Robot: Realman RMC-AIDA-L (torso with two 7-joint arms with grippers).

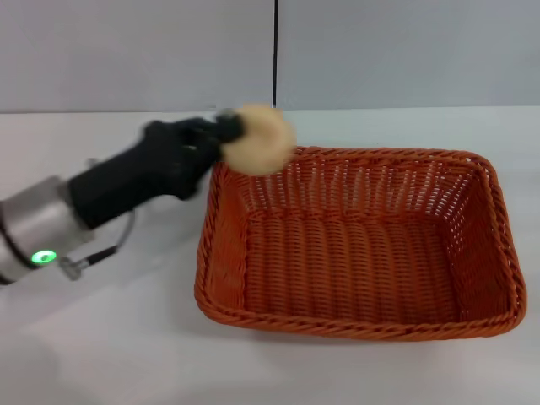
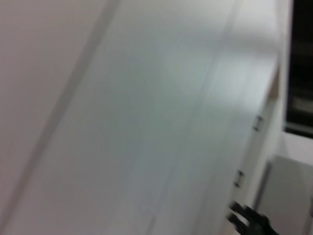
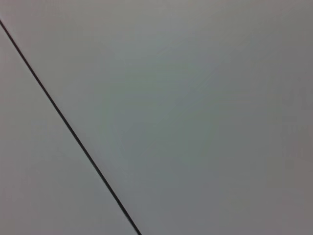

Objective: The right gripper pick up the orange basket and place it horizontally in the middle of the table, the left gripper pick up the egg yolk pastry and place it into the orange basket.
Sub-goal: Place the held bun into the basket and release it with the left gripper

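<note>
Here, left gripper [image 1: 226,135] closed on the pastry [image 1: 260,140], held in the air over the basket's [image 1: 354,325] far left corner (motion-blurred), basket lying lengthwise on the white table [image 1: 101,354], right gripper out of sight.

Evenly and softly lit from above in the head view; bright, with no harsh glare. Only a faint, diffuse shadow on the white surface [image 1: 101,354] along the near rim of the orange basket [image 1: 359,245]. Heavy motion blur over the egg yolk pastry [image 1: 260,140] and the left end effector [image 1: 226,128] gripping it, edges smeared; basket weave sharp by comparison. Small green indicator light [image 1: 44,256] glowing on the left arm's silver section. Left wrist view streaked and smeared throughout, pale panels washed out, nothing crisp. Right wrist view dim, flat grey, slightly darker toward the corners, crossed by one sharp dark seam line [image 3: 68,127].
</note>
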